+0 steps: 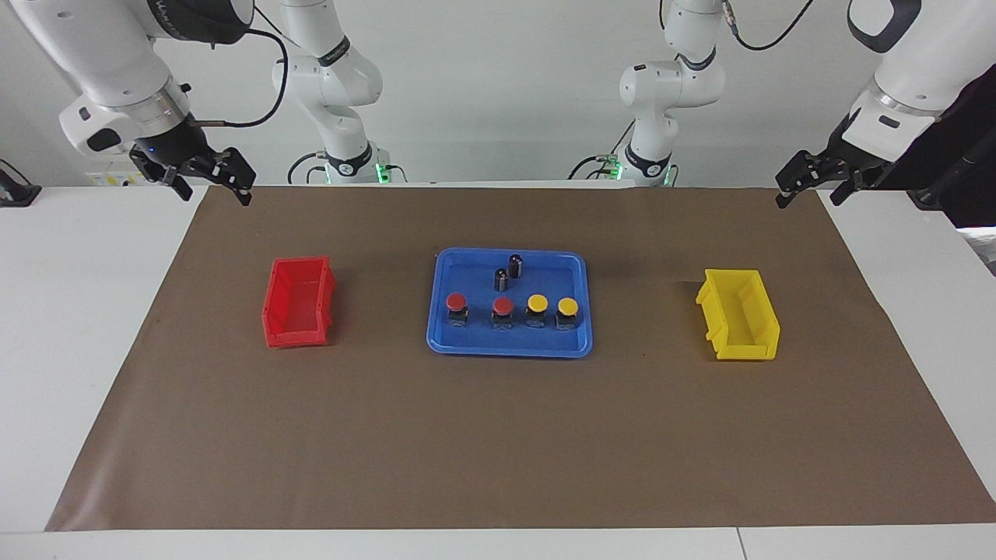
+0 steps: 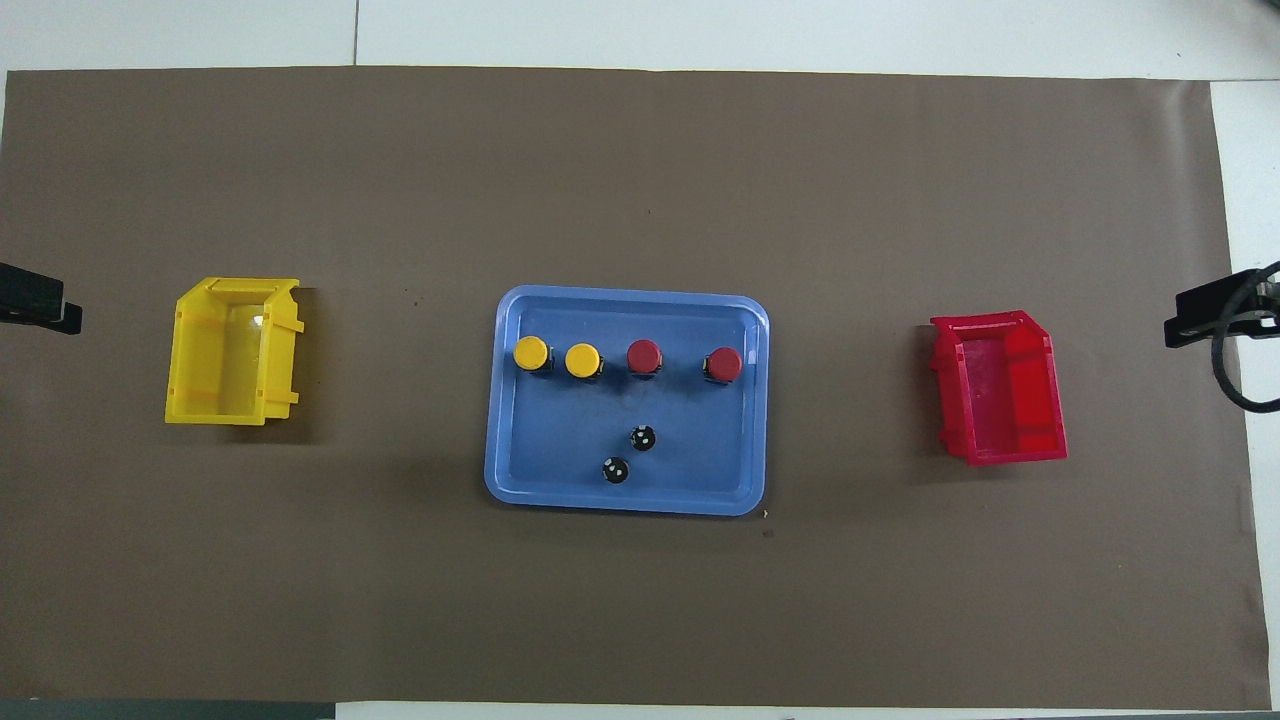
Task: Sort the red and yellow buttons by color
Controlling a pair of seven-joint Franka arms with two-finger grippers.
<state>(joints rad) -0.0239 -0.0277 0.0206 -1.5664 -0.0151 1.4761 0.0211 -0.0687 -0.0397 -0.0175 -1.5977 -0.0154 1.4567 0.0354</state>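
All 4 buttons sit in a row in the blue tray (image 1: 443,342): 2 red buttons (image 1: 456,302) toward the right arm's end, 2 yellow buttons (image 1: 537,302) a small gap apart. Left claw (image 1: 805,189) and right claw (image 1: 212,180) wait spread, holding nothing. Tight spacing risks knocking a neighbour.

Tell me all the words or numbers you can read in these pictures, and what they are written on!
Right arm's upper casing: a line of grey lettering, too small and tilted to read.
Band on a white arm at the table's robot end: tiny print, too blurred to read.
Blue tray, red bin, yellow bin, red and yellow buttons: no words or numbers show.
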